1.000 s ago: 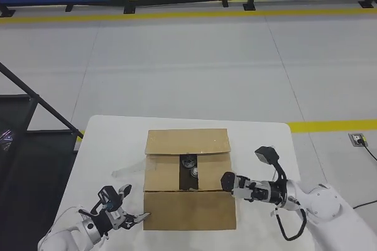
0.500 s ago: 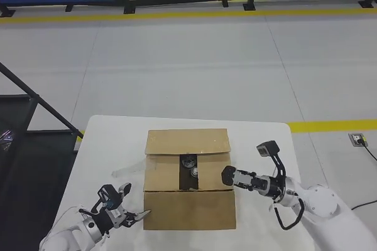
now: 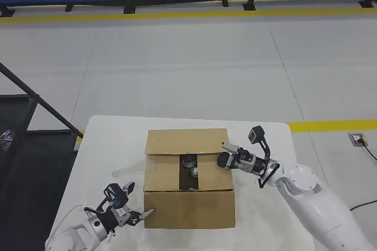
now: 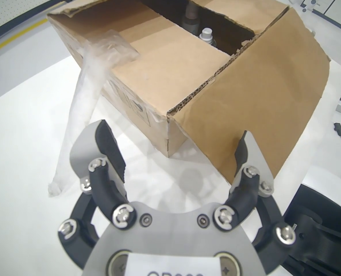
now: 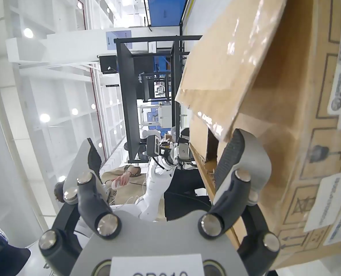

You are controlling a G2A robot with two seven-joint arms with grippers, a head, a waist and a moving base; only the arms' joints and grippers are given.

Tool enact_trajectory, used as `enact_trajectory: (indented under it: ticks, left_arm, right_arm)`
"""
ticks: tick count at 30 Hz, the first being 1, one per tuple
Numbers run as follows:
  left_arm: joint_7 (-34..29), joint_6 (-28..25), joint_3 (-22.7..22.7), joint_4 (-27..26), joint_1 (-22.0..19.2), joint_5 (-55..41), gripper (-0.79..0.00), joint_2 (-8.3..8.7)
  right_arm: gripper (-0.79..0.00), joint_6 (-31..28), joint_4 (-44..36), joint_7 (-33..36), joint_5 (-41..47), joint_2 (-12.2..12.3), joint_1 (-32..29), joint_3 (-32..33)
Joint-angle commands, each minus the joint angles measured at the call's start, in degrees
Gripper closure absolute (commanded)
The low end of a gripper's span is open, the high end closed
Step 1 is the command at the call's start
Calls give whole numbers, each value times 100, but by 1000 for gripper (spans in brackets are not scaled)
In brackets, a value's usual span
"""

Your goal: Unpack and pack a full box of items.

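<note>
A brown cardboard box (image 3: 188, 188) stands mid-table with its flaps partly closed. A dark gap in the top shows a bottle top (image 3: 189, 164), which the left wrist view has as a white cap (image 4: 206, 33). My left gripper (image 3: 142, 215) hangs open just off the box's near left corner (image 4: 170, 133), with nothing between its fingers. My right gripper (image 3: 222, 158) is open at the box's right side, by the far flap's corner. One of its fingers (image 5: 233, 156) is over the box's top, at the flap's raised edge (image 5: 236, 67).
A strip of clear plastic tape (image 4: 84, 99) hangs from the box's left side down onto the white table (image 3: 107, 138). The table's front edge runs close behind my left gripper. Grey floor with yellow lines surrounds the table.
My right gripper has moved from the near part of the box's right side up to the far flap's corner. The left gripper has barely shifted.
</note>
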Motion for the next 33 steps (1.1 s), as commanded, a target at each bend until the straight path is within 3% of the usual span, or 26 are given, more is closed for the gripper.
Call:
enact_trajectory:
  ticks: [1,5,13,26,33]
  left_arm:
    - [9,16,4,19,1,-10,-785,4]
    - [9,46,14,25,5,-18,-785,14]
    - [-4,129,73,-61,58,13,-785,29]
    - [55,294,87,-92,174,40,-785,55]
    - [74,358,97,-46,200,33,-785,66]
  right_arm:
    - [-785,-213,106,-201,-63,-61,100,-32]
    - [-785,-312,161,-713,-342,-219,356,-201]
    - [-785,-16,342,-2349,-1734,-548,1017,-594]
    - [-785,203,1604,-3588,-2837,-1181,1966,-1197]
    - [-785,146,2461,-3624,-2898,-1555,2198,-1467]
